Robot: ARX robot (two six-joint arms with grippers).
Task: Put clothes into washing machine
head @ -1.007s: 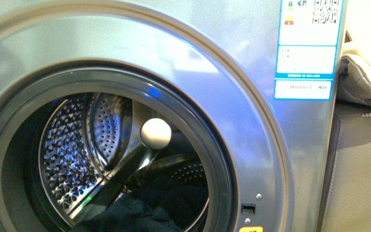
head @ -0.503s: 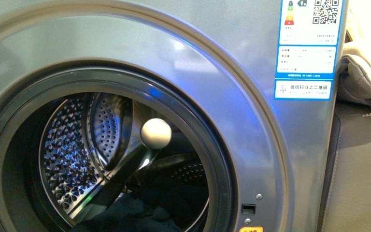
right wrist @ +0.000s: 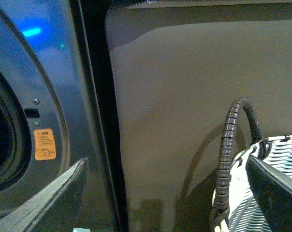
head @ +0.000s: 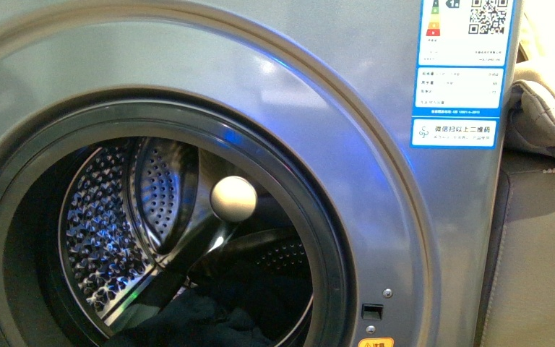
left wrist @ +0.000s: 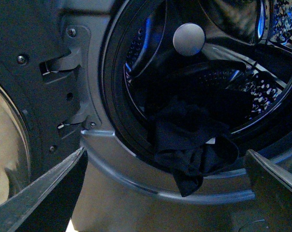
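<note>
Left gripper [left wrist: 165, 193] points at the washing machine [head: 376, 217] opening, jaws spread wide, holding nothing. Right gripper [right wrist: 165, 193] faces a brown panel [right wrist: 194, 96] beside the machine, jaws spread, empty; wicker basket [right wrist: 276, 164] at 4 o'clock, cut off. Neither arm shows in front view. Clothes [left wrist: 194, 140] lie bunched in the drum, one corner draped over the door seal [left wrist: 112, 111].

Silver-grey washing machine [head: 318, 108], blue glints on its front, dark gasket [head: 325, 238], shiny perforated steel drum [head: 108, 224]. Dark navy clothes [left wrist: 194, 145] in the porthole. Blue-white label [head: 459, 72], orange-yellow sticker [right wrist: 44, 144]. Beige cloth [head: 549, 108] beside the machine. White woven basket [right wrist: 271, 188], dark handle [right wrist: 228, 150].
</note>
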